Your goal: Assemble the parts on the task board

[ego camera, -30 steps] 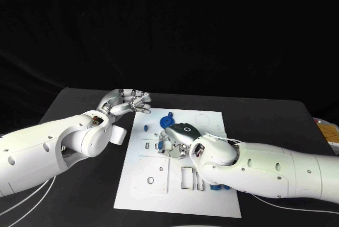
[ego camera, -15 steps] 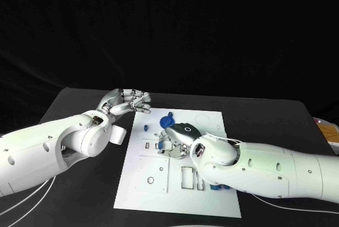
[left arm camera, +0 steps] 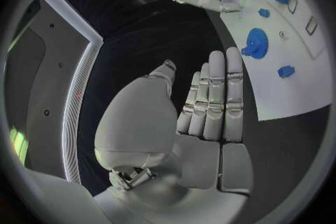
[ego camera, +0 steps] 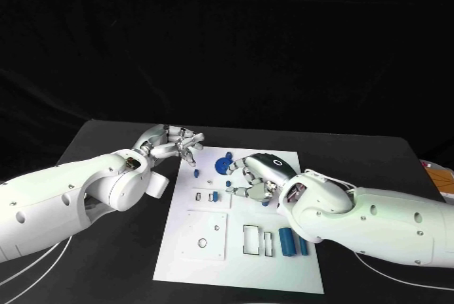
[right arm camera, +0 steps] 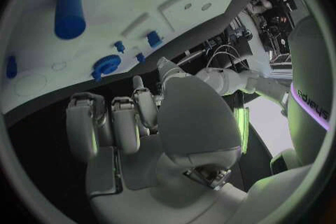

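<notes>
Head view: right hand (ego camera: 257, 179) hides the task board (ego camera: 242, 251) parts beneath it; its grasp state cannot be determined. Left hand (ego camera: 173, 144), beside the board, is released. Right hand has shifted, uncovering two blue cylinders (ego camera: 294, 242).

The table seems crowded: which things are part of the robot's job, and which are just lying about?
Job:
white rectangular task board
round blue toothed gear
two blue cylinders
small blue peg

Lying about:
tan flat object at table's right edge
white cables

Bright, even light from above falls on the task board (ego camera: 237, 251) and both white arms, while the black counter (ego camera: 378, 159) and backdrop stay dim. The wrist views bend straight edges and darken toward their rims.
</notes>
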### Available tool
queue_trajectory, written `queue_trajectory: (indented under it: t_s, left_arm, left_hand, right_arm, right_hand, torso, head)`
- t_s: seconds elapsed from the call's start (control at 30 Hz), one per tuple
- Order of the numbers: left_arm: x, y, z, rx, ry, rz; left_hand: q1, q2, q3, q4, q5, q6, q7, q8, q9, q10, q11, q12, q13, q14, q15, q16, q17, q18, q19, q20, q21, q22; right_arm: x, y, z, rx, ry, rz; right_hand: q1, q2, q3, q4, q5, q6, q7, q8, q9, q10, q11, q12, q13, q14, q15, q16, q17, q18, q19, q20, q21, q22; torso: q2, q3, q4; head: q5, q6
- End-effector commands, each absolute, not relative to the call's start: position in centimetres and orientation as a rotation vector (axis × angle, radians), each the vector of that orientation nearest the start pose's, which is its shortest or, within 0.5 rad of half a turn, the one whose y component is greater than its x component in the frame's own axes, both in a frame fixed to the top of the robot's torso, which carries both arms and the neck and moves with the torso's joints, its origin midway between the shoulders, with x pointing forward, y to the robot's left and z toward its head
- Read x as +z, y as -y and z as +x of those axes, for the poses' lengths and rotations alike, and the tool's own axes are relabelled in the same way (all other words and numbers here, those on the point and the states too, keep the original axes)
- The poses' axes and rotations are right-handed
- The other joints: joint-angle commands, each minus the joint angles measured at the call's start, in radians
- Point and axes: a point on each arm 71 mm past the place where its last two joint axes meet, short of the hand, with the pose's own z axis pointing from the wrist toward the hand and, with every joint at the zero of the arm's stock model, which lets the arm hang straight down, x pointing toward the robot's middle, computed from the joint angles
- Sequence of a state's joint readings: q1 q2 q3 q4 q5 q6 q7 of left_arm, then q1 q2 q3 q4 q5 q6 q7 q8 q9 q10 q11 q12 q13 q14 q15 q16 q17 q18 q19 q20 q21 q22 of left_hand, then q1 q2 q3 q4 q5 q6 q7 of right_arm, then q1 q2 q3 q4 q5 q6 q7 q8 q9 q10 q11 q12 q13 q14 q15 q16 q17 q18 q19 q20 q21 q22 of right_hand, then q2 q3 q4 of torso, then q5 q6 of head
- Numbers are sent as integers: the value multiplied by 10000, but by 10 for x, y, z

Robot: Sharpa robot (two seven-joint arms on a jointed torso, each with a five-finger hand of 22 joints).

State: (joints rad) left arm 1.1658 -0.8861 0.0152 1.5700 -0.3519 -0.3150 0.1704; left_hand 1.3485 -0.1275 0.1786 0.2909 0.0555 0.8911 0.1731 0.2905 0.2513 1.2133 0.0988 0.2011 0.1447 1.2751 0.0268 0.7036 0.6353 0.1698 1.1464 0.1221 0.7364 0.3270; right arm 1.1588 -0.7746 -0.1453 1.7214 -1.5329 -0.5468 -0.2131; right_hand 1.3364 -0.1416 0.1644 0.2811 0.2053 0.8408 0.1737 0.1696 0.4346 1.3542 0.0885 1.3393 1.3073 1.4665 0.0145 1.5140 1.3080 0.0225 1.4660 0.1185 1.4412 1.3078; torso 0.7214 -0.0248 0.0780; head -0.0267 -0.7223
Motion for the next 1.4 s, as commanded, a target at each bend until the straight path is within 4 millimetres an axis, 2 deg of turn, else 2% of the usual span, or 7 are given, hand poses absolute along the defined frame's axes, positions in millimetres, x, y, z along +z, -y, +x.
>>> queue_trajectory:
  t_s: [0.03,0.07,0.17,0.3,0.5,0.87,1.4]
  left_arm:
    - [-189,-204,476,-11879,-18584,-6661]
    - [-191,-203,476,-11582,-18902,-6335]
    - [-196,-201,475,-10556,-19747,-5385]
    - [-202,-199,474,-9120,-20764,-4423]
    - [-206,-194,475,-7442,-21686,-3368]
    - [-199,-172,485,-5083,-22591,-1574]
    - [-199,-152,490,-4162,-23372,-286]
  left_hand:
    - [-364,102,-199,4,-19,256,-201,451,252,400,-226,1163,875,793,-226,3309,2929,-211,542,-213,2904,3174]
    - [-595,185,-292,-42,-92,166,-230,693,408,202,-364,1883,1461,1102,-273,4437,4016,-334,687,-270,3900,4323]
    - [-1002,345,-418,60,-23,188,-407,1334,786,-49,-458,3339,2570,1701,-385,6040,5751,-538,1032,-333,5187,6036]
    - [-1292,397,-513,45,-21,-38,-632,2375,1507,-626,-577,5407,4133,2183,-549,7165,7074,-698,1325,-424,6096,7304]
    - [-1484,513,-449,49,-23,-149,-806,3411,2257,-237,-791,7831,6449,2364,-677,7486,7488,-852,1743,-542,6629,8232]
    - [-2049,474,-835,45,-29,-406,-812,3878,2689,-337,-785,8442,7046,2330,-669,7439,7423,-863,1712,-538,6689,8334]
    - [-2222,684,-1144,49,-28,-437,-892,4257,3055,-208,-853,8850,7461,2339,-727,7445,7428,-890,1785,-576,6781,8505]
  right_arm:
    - [-191,131,417,10143,-15260,-309]
    - [-188,136,418,10239,-15318,-6]
    - [-183,151,423,10435,-15542,984]
    - [-177,171,432,10528,-15707,2243]
    - [-173,195,442,10612,-15640,3647]
    - [-171,218,454,10026,-15366,3895]
    - [-173,221,458,9643,-15497,3818]
  right_hand:
    - [116,4,4,-38,67,22,0,-60,13,-73,4,-65,208,591,-6,-39,766,147,205,6,-99,1778]
    - [141,27,14,-24,101,45,-4,-51,21,-80,0,-75,197,590,-9,-45,763,151,196,3,-121,1765]
    - [211,77,44,16,323,84,-17,-39,38,-78,-14,-85,179,597,-24,-56,774,154,194,-11,-152,1750]
    - [242,109,67,28,455,129,-28,-17,54,-79,-24,-90,168,600,-33,-62,772,161,182,-20,-189,1729]
    - [362,192,166,7,698,316,-83,140,130,-104,-78,-126,119,575,-80,-122,654,196,116,-61,-345,1640]
    - [435,172,216,-14,836,318,-90,174,148,-164,-90,-192,49,564,-94,-151,602,212,85,-79,-422,1597]
    - [422,124,218,8,942,324,-96,202,162,-208,-95,-242,-3,546,-101,-187,531,230,46,-89,-507,1548]
  torso:
    - [-99,31,-70]
    - [-115,38,-79]
    - [-191,62,-107]
    - [-272,95,-135]
    - [-379,127,-135]
    - [-470,159,-140]
    - [-439,145,-142]
  head:
    - [42,9]
    - [49,5]
    - [68,-27]
    - [142,-61]
    - [207,-112]
    - [288,-224]
    - [293,-293]
